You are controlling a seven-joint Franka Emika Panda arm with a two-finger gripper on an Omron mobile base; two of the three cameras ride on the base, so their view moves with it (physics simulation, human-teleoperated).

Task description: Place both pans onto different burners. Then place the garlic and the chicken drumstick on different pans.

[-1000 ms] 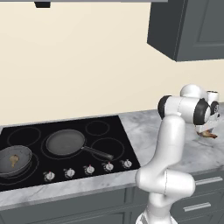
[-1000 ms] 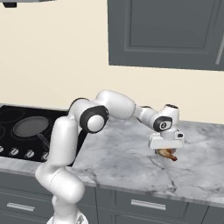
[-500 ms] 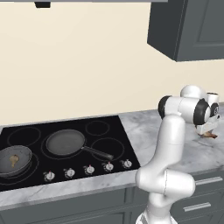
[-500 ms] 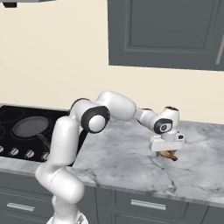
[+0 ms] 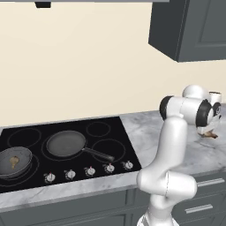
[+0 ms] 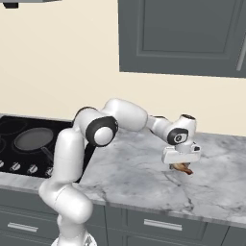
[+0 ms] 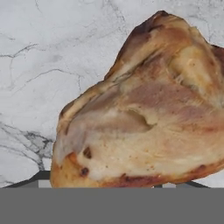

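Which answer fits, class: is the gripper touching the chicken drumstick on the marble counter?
Yes. In the right base view the gripper sits low over the chicken drumstick, hiding its fingertips; the hand view shows the meat close up, right between the finger edges.

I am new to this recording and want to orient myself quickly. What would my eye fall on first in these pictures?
First, the white arm reaching far to the right over the marble counter, its gripper low over the orange-brown chicken drumstick, which looms large in the hand view. Next, the black cooktop on the left with two dark pans: the shallow pan near the middle, and the deeper pan at the front left, with the small garlic inside.
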